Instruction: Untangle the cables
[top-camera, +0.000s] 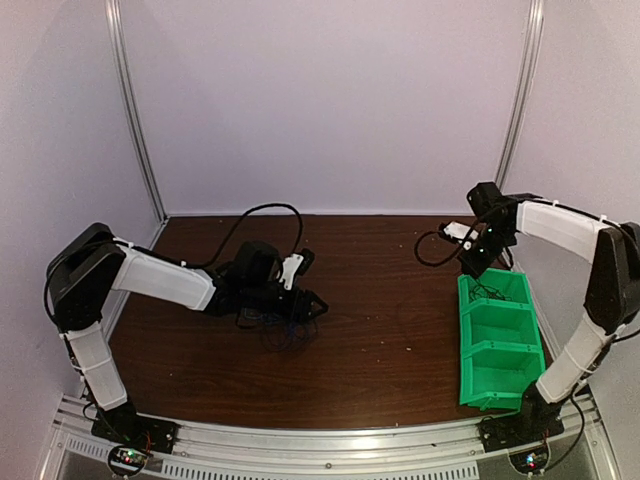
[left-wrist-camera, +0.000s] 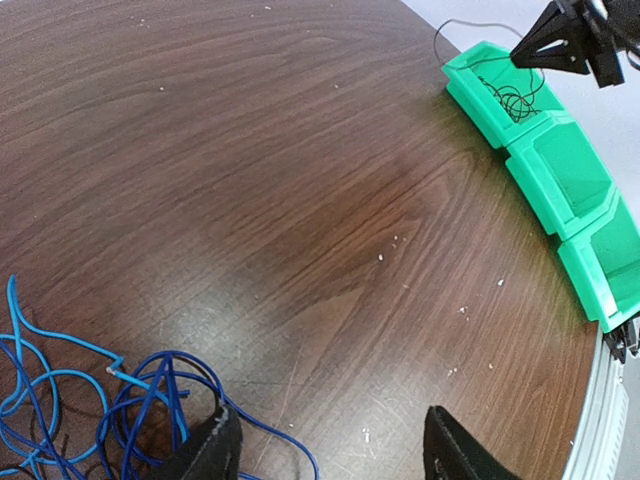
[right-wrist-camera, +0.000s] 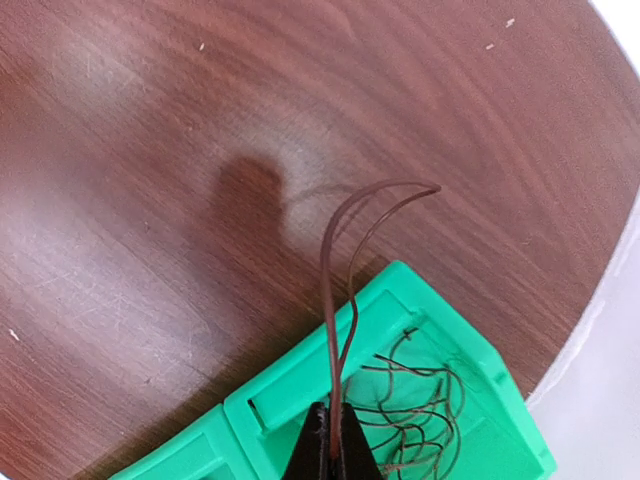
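The left gripper (left-wrist-camera: 330, 452) hangs low over the table with its fingers spread wide and nothing between them. The tangle of thin bright-blue wires (left-wrist-camera: 95, 400) lies on the wood at its 9 o'clock in the left wrist view, one loop just beside a finger.

At the table's 3 o'clock edge, the right gripper (right-wrist-camera: 330, 455) is pinched tight on a thin dark wire (right-wrist-camera: 333, 300). The wire's doubled loop arches toward 12 o'clock past the rim of the green plastic three-compartment bin (right-wrist-camera: 285, 380), and the rest coils in the end compartment.

The step looks like binning a freed wire. It would go best with the loop brought over the compartment before the gripper lets go, or the springy wire may flip out.

The dark wood-grain tabletop (left-wrist-camera: 300, 200) is smooth, glossy and flecked with pale specks. Plain pale walls (top-camera: 330, 100) and aluminium corner posts (top-camera: 135, 110) enclose it.
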